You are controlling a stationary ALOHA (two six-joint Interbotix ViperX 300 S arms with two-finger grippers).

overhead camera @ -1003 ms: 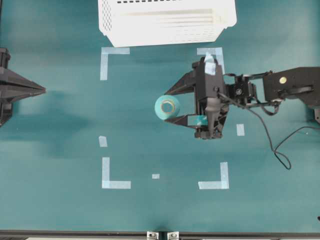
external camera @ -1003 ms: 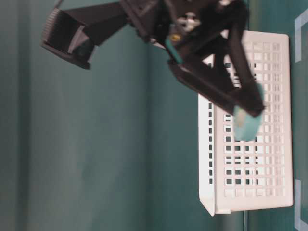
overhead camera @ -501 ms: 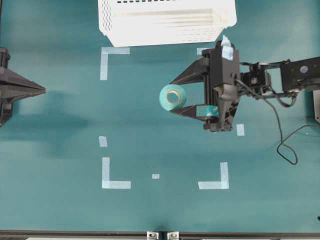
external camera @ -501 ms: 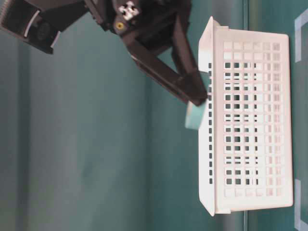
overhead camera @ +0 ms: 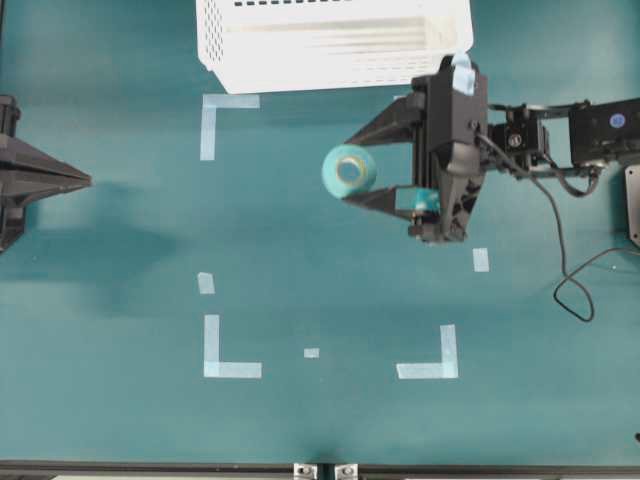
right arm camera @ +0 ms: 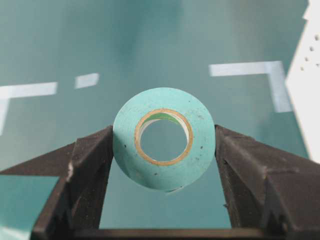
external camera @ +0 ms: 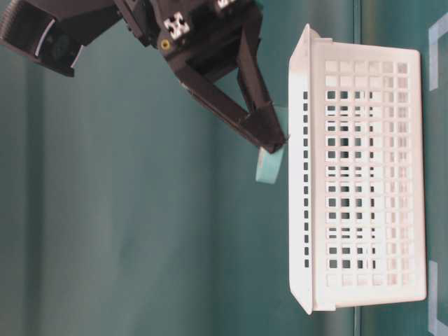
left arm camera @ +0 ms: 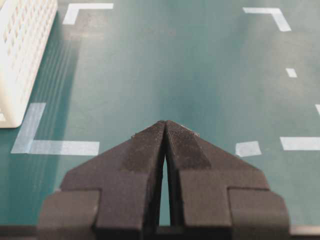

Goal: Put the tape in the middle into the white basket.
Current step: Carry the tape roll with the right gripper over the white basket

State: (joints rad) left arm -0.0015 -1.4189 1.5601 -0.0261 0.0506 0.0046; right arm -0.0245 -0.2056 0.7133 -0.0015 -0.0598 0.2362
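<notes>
overhead: the large white slotted plastic basket (overhead camera: 335, 42) is cut off by the top edge, and the left pincer (overhead camera: 45, 180) is half out of frame. the right pincer (overhead camera: 352, 172) pinches the small round light teal tape roll (overhead camera: 349, 171) near the basket's front wall.

table level: the tape roll (external camera: 269, 166) shows edge-on, lifted off the teal surface (external camera: 126, 231), partly hidden by a black finger – just beside the basket (external camera: 364, 175) rim.

left wrist: the left pincer (left arm camera: 165, 131) is pressed together, a basket corner (left arm camera: 22, 55) clipped at left.

right wrist: the roll (right arm camera: 164, 138) has a beige core; black fingers (right arm camera: 92, 160) clamp both sides, the basket (right arm camera: 307, 80) barely in view.
</notes>
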